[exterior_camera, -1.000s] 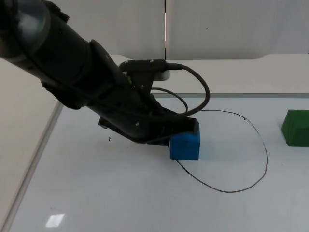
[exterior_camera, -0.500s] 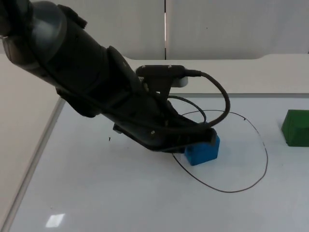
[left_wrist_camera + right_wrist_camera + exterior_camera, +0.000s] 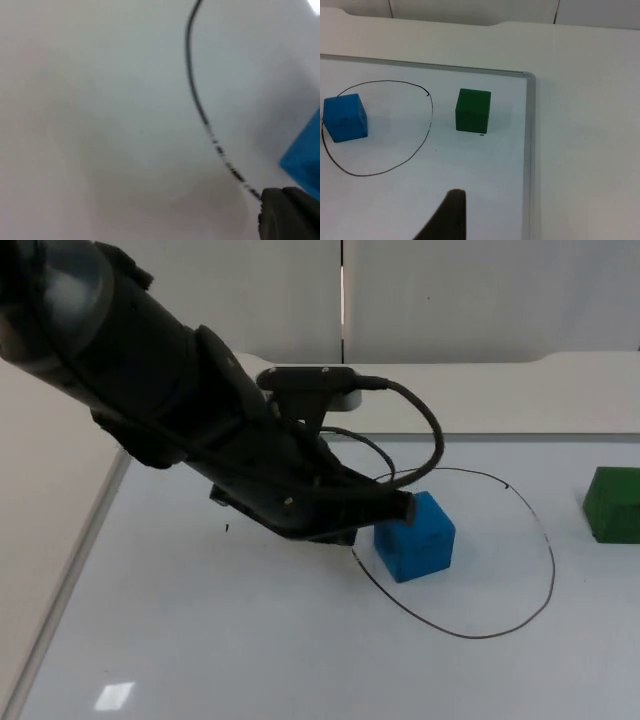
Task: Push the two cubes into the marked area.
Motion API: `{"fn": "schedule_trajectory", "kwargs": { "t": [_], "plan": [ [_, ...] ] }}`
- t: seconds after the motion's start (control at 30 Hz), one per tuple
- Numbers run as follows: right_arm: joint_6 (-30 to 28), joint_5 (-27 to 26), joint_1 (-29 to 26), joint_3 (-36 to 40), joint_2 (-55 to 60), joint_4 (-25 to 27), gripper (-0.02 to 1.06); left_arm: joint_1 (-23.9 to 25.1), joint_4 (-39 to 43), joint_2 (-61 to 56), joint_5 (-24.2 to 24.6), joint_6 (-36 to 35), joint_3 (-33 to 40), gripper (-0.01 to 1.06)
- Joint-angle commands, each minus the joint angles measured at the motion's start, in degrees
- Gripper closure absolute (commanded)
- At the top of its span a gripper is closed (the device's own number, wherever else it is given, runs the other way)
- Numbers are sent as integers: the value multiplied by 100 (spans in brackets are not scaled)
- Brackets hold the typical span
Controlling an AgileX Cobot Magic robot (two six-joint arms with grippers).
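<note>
The left arm is reaching low across the white table (image 3: 200, 640), and the left gripper (image 3: 392, 508) is sitting just to the left of the blue cube (image 3: 415, 537), though whether the two are touching cannot be told. The fingers of that gripper are closed, though the arm's own body is covering them from above; in the left wrist view one black fingertip (image 3: 290, 215) is showing beside a blue corner of the cube (image 3: 305, 160) and a stretch of the black drawn line (image 3: 200, 110). The blue cube is lying just inside the marked area (image 3: 545, 540), a thin black loop drawn on the table, close to the loop's left edge and turned slightly askew. The green cube (image 3: 613, 504) is resting outside the loop, to its right, near it but apart from the line. The right arm is waiting back from the work; the right gripper's dark fingertip (image 3: 451, 215) is hanging above bare table, and whether its fingers are open or closed cannot be told. From there the blue cube (image 3: 345, 117) is lying inside the loop and the green cube (image 3: 473, 110) just beyond it.
</note>
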Motion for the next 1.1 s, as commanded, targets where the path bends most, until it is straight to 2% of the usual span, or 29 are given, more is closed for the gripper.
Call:
{"fn": "schedule_trajectory", "kwargs": {
  "t": [0.0, 0.4, 0.83, 1.07],
  "plan": [
    [-2, -3, -34, 50, -26, 0, -1, 222, 75, 0, 204, 2, -37, 105],
    [-2, -3, -34, 50, -26, 0, -1, 1115, 526, -574, 954, 2, -15, 105],
    [-2, -3, -34, 50, -26, 0, -1, 1183, 1033, -2014, 1170, 2, -11, 105],
    [-2, -3, -34, 50, -26, 0, -1, 1183, 1656, -2771, 1319, -350, -11, 105]
  ]
}}
